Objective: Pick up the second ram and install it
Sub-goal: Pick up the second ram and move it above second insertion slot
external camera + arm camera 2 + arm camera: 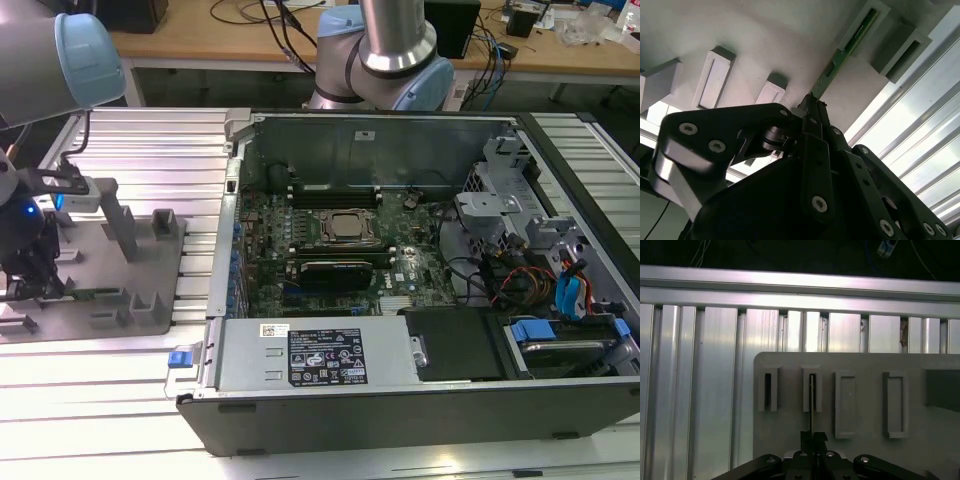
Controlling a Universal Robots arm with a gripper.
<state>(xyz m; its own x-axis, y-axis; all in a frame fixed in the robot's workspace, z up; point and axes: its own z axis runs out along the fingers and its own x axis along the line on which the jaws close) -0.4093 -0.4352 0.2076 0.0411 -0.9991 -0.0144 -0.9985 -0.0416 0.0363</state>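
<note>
While the gripper (32, 288) hangs low over the grey fixture plate (150, 275), where is the second ram (95, 293)?

— On the plate, standing on its long edge. In the exterior view it is a thin green strip low on the plate, running out from the gripper toward the exterior view's right.

And how does it lie to the fingers?

— Right between them. In the first wrist view the ram (811, 400) shows edge-on as a thin dark line. It leaves a slotted post (806, 390) on the plate (865, 367) and runs straight into the gripper (813, 436), with one fingertip on each face. In the second wrist view the ram (842, 55) stretches away from the gripper (812, 102) across the plate (765, 40), and its far end sits inside another slotted post.

How wide are the fingers?

— Drawn in to about the stick's own thickness. No gap shows on either side of it, so they are clamped on the ram near its middle. With that far end seated in its post, the ram has not left the plate.

What else stands around the plate?

— Taller upright posts (120, 225) rise from the plate's middle, apart from the ram. The plate lies on a ribbed aluminium table (150, 140). Beside the plate, on the exterior view's right, is an open computer case (380, 405) with a black card (335, 268) on its board.
</note>
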